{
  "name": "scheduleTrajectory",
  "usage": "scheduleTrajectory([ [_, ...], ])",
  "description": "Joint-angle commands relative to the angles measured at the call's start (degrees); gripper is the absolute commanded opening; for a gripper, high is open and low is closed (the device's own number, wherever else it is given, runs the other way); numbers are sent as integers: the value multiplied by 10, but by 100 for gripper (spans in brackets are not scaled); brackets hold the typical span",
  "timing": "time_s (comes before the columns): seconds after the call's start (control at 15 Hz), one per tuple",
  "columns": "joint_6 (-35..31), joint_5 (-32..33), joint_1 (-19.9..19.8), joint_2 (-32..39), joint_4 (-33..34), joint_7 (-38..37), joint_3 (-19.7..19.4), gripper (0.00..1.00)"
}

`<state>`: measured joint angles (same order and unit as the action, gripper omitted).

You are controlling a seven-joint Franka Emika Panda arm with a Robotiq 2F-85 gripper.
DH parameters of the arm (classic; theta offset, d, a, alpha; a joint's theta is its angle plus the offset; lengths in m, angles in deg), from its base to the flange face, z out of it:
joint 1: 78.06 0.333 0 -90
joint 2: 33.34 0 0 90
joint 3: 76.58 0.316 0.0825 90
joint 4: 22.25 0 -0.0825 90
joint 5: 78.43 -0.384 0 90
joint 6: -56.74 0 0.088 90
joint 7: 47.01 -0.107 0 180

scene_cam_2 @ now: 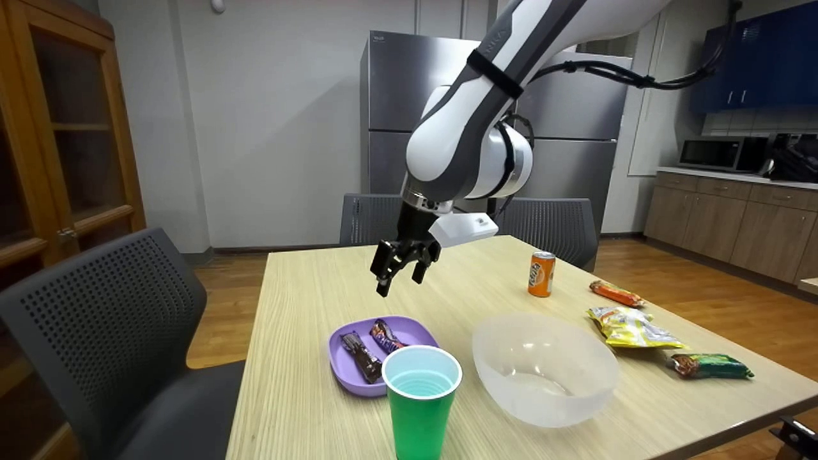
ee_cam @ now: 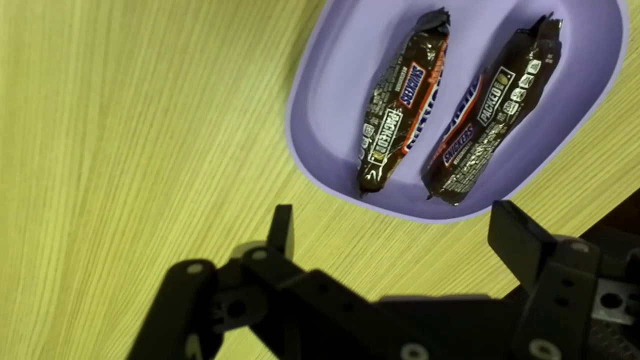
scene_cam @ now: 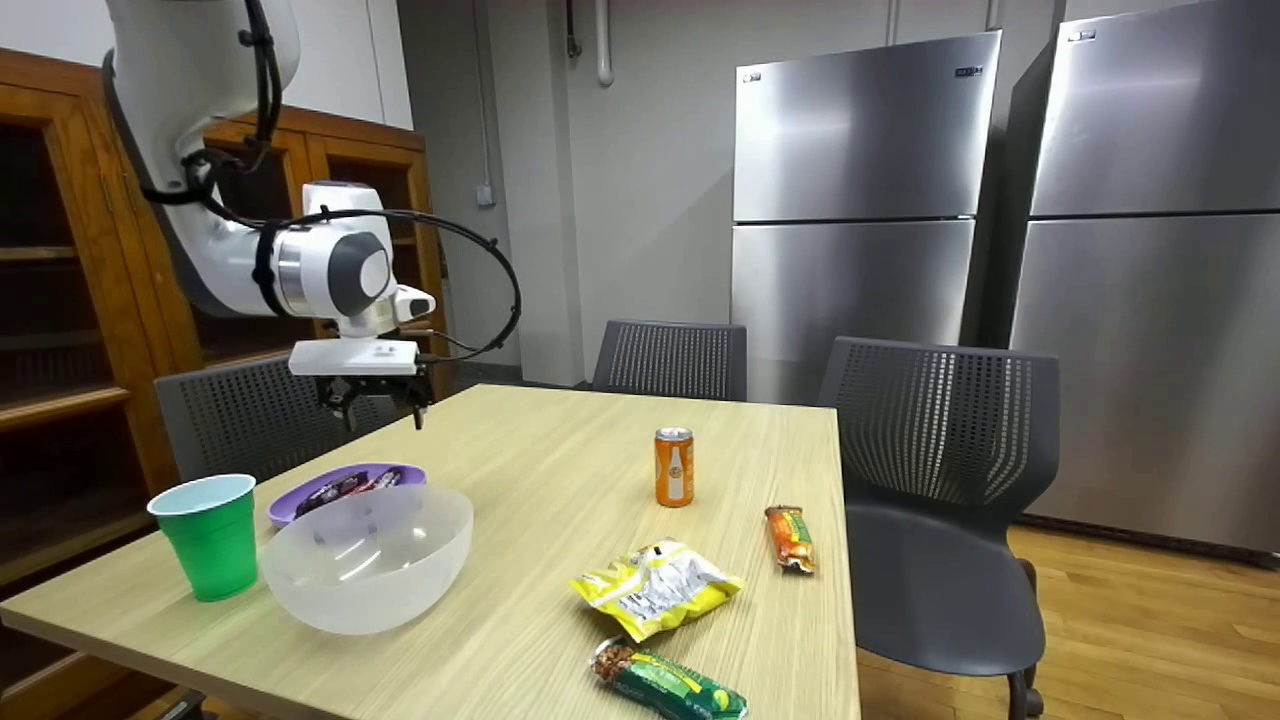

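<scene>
The tool (ee_cam: 390, 220) hangs above the worktop (ee_cam: 125, 125), spread wide with nothing in its grasp. Two Snickers bars (ee_cam: 405, 105) lie below and just past it in the wrist view, inside a purple plate (ee_cam: 332, 100); neither is gripped yet, so handling them appears unstarted.

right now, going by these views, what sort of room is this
Probably a break room or shared kitchen: two tall refrigerators, a microwave on a counter, and chairs at a table suggest it.
</scene>
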<state>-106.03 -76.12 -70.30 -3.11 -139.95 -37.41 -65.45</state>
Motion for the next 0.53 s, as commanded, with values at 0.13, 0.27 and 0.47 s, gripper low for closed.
scheduleTrajectory([
  [0.13, 46, -19, -34, -48, -19, -6, -3, 100],
  [0.27, 55, -25, -36, -55, -19, -26, -20, 100],
  [0.47, 64, -16, -29, -66, -26, -71, -60, 100],
])
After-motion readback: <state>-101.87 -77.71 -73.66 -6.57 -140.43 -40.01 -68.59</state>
